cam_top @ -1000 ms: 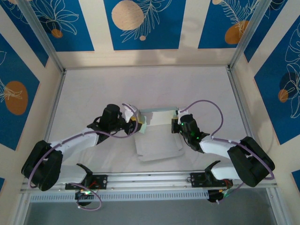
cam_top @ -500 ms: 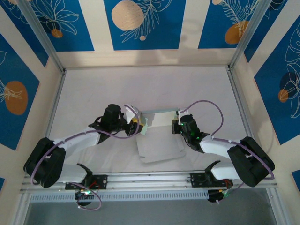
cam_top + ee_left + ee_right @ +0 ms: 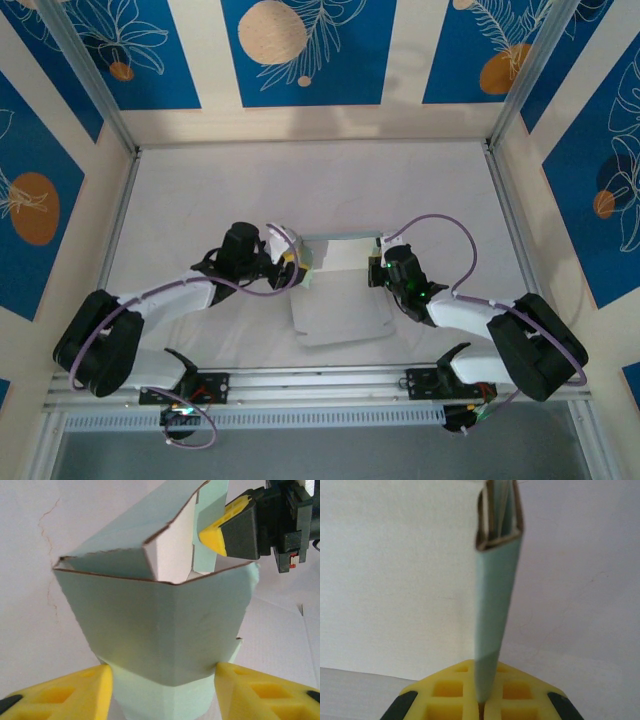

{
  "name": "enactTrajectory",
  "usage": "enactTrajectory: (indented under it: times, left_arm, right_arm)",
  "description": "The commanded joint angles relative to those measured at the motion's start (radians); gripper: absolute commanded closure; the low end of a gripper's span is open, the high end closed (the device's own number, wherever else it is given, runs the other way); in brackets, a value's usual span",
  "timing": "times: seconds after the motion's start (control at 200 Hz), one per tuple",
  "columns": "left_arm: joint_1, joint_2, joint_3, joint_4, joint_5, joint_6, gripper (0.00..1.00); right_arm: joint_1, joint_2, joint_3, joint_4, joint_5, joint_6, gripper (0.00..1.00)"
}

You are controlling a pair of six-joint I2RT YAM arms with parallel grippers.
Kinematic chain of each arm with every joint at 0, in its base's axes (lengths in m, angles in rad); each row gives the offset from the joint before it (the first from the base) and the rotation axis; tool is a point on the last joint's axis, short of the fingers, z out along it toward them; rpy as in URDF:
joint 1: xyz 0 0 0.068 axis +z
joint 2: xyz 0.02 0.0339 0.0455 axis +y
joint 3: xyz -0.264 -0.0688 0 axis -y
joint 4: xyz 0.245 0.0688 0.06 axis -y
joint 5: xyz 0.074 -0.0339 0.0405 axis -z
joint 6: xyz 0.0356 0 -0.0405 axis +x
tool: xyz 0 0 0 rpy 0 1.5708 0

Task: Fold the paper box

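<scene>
Right claw [image 3: 482,700]: clamped on paper box [image 3: 497,605] edge. Left claw [image 3: 165,695]: astride box, grip cannot be told. Desk [image 3: 300,190]: patterned walls beyond.

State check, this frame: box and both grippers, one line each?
paper box: partly folded, green walls raised, end flaps loose and untucked, a white panel lying on the table.
left gripper: jaws apart on either side of the box's near end; pressing it or not, can't tell.
right gripper: shut on the box's other end, card pinched flat between the fingers.
</scene>
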Motion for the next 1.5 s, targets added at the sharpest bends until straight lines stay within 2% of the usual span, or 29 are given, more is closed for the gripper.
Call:
enactTrajectory:
  times: [0.0,0.17,0.25,0.52,0.595,0.68,0.745,1.02,1.201,1.496]
  left_arm:
    - [-0.012,0.024,0.02,0.081,0.057,0.009,0.4]
    - [-0.013,0.044,0.024,0.112,0.03,-0.005,0.38]
    - [-0.013,0.052,0.027,0.113,0.004,-0.001,0.41]
    - [-0.015,0.058,0.005,0.158,-0.124,-0.005,0.64]
    - [-0.019,0.063,-0.001,0.174,-0.15,-0.008,0.63]
    - [-0.023,0.065,-0.007,0.181,-0.169,-0.007,0.55]
    - [-0.026,0.063,-0.012,0.184,-0.186,-0.005,0.56]
    - [-0.043,0.058,-0.017,0.182,-0.271,0.012,0.77]
    - [-0.075,0.05,-0.026,0.192,-0.386,0.03,0.88]
    - [-0.136,0.052,-0.028,0.216,-0.625,0.054,0.96]
  right_arm:
    - [0.026,-0.03,0.032,0.036,-0.119,-0.032,1.0]
    - [0.045,-0.032,0.032,0.033,-0.114,-0.044,1.0]
    - [0.058,-0.034,0.029,0.031,-0.1,-0.049,1.0]
    - [0.095,-0.054,0.023,0.026,-0.069,-0.055,1.0]
    - [0.106,-0.053,0.027,0.023,-0.061,-0.054,1.0]
    - [0.116,-0.055,0.03,0.02,-0.053,-0.054,1.0]
    - [0.122,-0.055,0.031,0.018,-0.05,-0.054,1.0]
    - [0.161,-0.056,0.042,0.004,-0.007,-0.046,1.0]
    - [0.207,-0.065,0.064,-0.031,0.076,-0.019,1.0]
    - [0.302,-0.089,0.143,-0.131,0.155,0.051,1.0]
